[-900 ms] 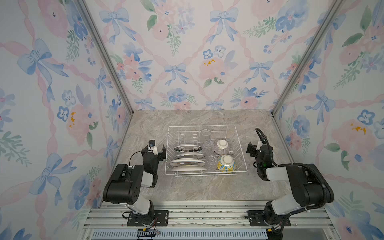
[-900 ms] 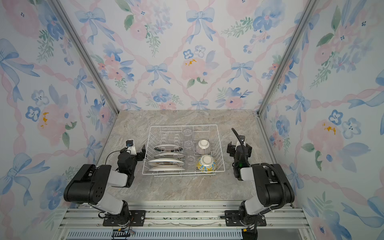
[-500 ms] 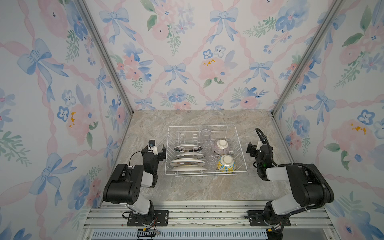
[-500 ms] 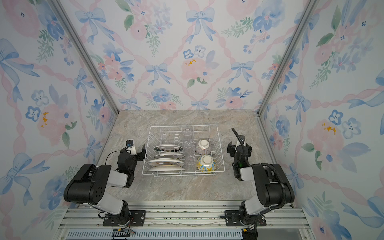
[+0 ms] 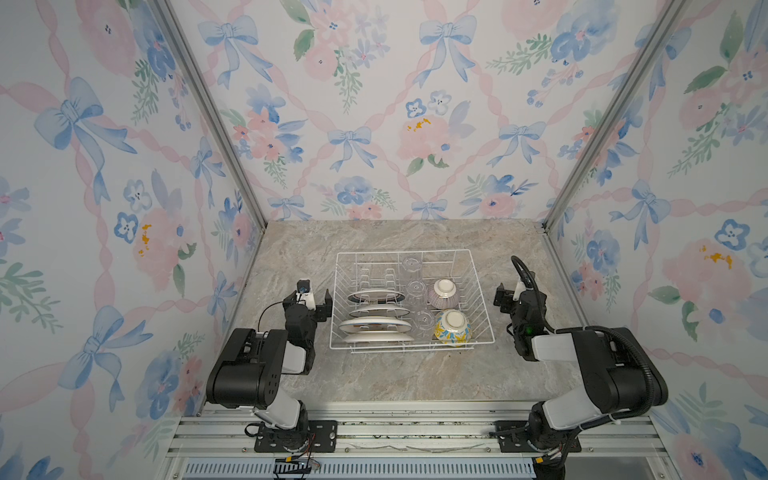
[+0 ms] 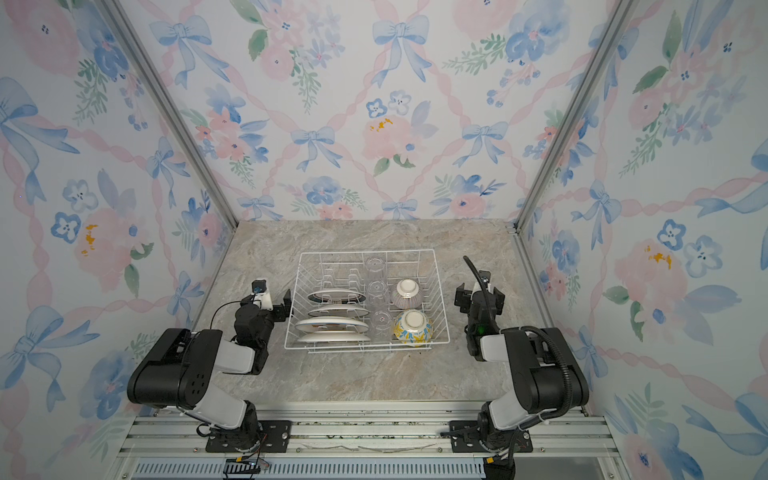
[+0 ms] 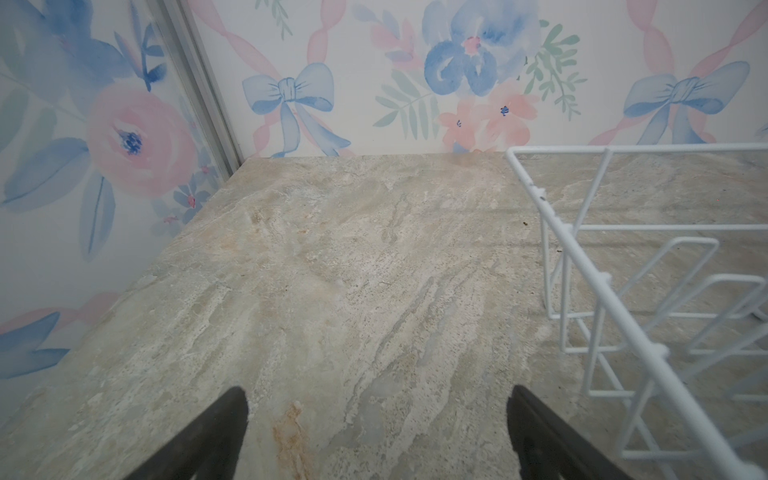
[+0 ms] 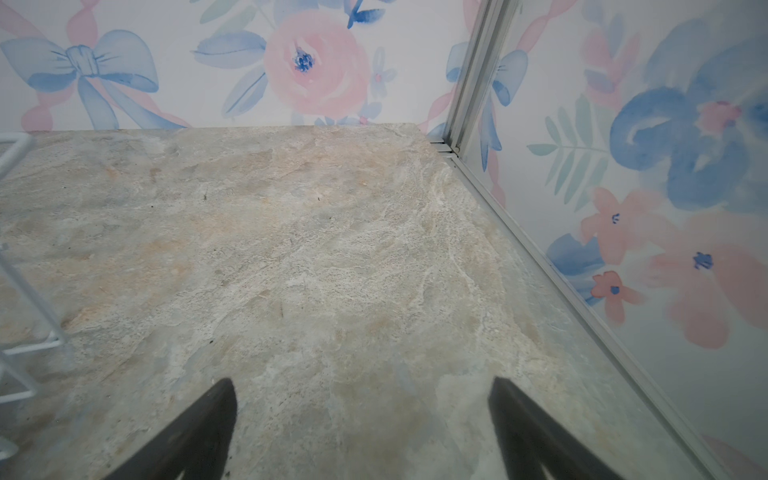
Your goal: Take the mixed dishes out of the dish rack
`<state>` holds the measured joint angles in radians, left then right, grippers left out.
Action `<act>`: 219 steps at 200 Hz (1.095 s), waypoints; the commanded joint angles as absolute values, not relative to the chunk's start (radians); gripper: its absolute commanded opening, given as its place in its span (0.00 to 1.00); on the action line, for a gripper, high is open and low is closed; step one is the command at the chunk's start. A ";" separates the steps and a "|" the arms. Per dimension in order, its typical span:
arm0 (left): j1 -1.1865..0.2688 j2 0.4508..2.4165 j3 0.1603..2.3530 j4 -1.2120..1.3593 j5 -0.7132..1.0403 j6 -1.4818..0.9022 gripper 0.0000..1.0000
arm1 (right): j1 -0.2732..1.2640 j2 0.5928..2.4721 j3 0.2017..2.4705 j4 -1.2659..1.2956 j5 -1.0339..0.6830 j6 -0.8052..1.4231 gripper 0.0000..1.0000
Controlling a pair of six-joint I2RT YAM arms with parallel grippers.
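Two tools stand wide and empty, the left tool (image 5: 309,301) and right tool (image 5: 517,300) flanking the dish rack (image 5: 480,303) between them, so I judge each serves its near half: plates (image 5: 376,309) beside the left, bowls (image 5: 444,293) beside the right.

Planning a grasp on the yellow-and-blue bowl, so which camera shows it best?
A top view: in both top views the yellow-and-blue bowl sits upside down, unobstructed, in the near right corner of the dish rack. The left wrist view shows only rack wires, the right wrist view a sliver of them; neither shows the bowl.
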<state>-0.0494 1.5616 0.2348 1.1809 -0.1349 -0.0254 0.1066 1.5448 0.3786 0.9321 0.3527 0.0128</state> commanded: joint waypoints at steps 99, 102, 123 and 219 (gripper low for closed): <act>-0.120 1.395 0.257 1.034 -0.524 -0.082 0.98 | 0.141 1.499 0.372 0.934 0.427 -0.018 0.97; -0.121 1.383 0.263 1.008 -0.550 -0.097 0.98 | 0.153 1.480 0.391 0.882 0.470 -0.018 0.97; -0.125 1.306 0.301 0.818 -0.665 -0.215 0.98 | 0.192 1.370 0.486 0.626 0.557 -0.027 0.97; -0.214 0.973 0.469 0.154 -0.601 -0.467 0.98 | 0.435 1.119 0.902 -0.066 0.257 -0.042 0.97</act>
<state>-0.2066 1.0336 0.4152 0.3893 -0.6949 -0.3588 0.3969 1.1107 0.7498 0.2512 0.4568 -0.0319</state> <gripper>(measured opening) 0.979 0.966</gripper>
